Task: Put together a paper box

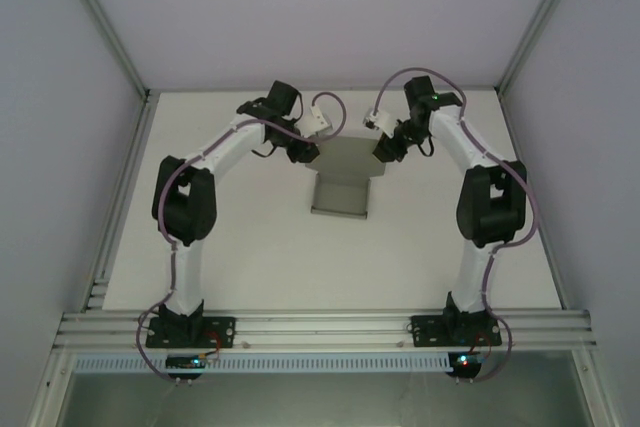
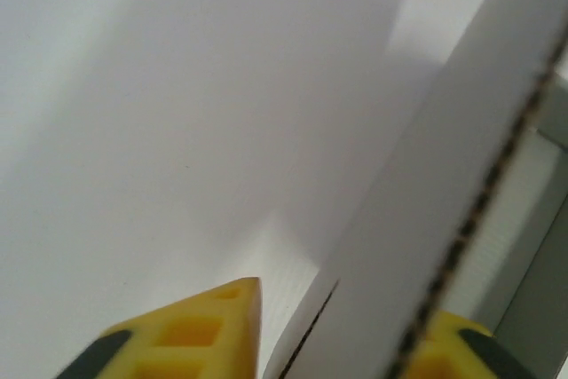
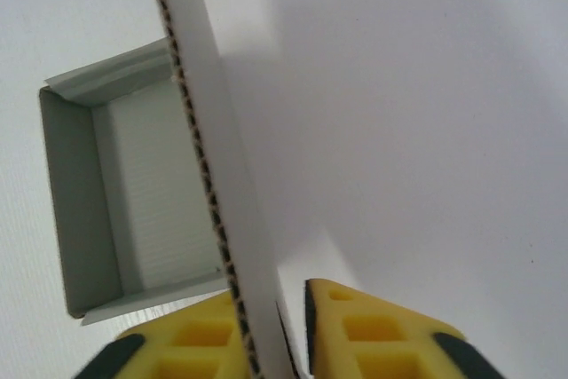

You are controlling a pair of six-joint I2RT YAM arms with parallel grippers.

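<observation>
The paper box [image 1: 340, 187] is grey corrugated card, partly folded, lying at the middle of the white table. Its far part spreads wide between the two grippers, and a narrower part reaches toward me. My left gripper [image 1: 303, 152] is at its far left corner. In the left wrist view a slanting card flap [image 2: 417, 219] stands between the yellow fingers of the left gripper [image 2: 346, 308], closing on it. My right gripper [image 1: 385, 147] is at the far right corner. An upright card flap [image 3: 222, 157] sits in the right gripper [image 3: 268, 295], closing on it, with the box's walled tray [image 3: 75, 210] to its left.
The white table [image 1: 240, 257] is ringed by white walls and aluminium posts [image 1: 110, 37]. A slotted aluminium rail [image 1: 320, 327] carries both arm bases along the near edge. Both arms arch inward, leaving bare table at the left, right and near sides of the box.
</observation>
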